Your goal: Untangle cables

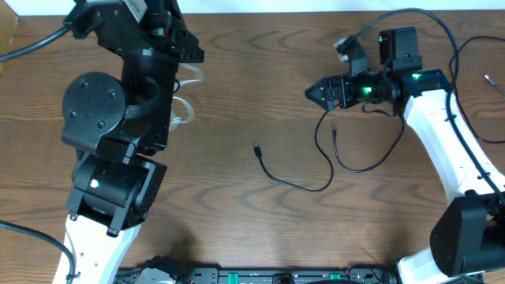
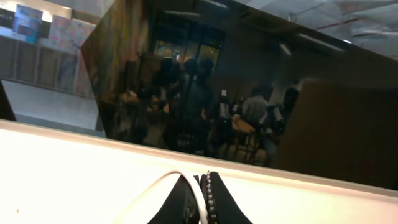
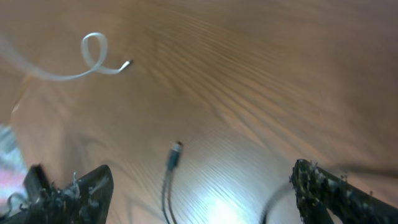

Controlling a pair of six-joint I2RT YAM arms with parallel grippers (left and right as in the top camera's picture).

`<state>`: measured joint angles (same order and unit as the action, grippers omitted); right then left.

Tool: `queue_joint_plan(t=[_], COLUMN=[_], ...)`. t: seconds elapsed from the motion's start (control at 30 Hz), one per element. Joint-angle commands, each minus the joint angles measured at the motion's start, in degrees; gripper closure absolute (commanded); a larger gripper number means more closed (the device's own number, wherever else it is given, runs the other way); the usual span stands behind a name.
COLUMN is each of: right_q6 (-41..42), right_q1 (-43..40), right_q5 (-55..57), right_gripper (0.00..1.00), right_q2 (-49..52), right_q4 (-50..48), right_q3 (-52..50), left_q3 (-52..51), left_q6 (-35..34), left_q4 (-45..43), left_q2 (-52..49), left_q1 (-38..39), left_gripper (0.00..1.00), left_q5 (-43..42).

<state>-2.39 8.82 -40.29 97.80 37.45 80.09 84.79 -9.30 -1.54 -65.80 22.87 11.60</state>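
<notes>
My left gripper is shut on the white cable, which arches out to the left of the jaws. This wrist camera points up at the room. In the overhead view the white cable loops beside the left arm. The black cable lies curved on the wooden table, one plug end at the centre and the other below my right gripper. The right gripper is wide open and empty above the black cable's plug. The white cable's curled end shows farther off.
The bulky left arm covers the table's left side. The right arm runs down the right side. Thin arm cables and a small plug lie at the far right. The table's back edge is close behind.
</notes>
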Motion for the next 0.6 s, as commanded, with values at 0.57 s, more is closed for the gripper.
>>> queue_joint_plan(t=[0.57], right_q6=[2.86], right_q1=[15.56], right_q5=[-15.61], right_gripper=[0.11], right_q2=[6.54], right_q4=[-38.80], right_q3=[0.76], left_q3=[0.63], left_q6=[-12.96], left_q4=[1.49], left_q2=[1.62], left_q1=[-0.31], left_gripper=[0.93], left_q5=[-15.17])
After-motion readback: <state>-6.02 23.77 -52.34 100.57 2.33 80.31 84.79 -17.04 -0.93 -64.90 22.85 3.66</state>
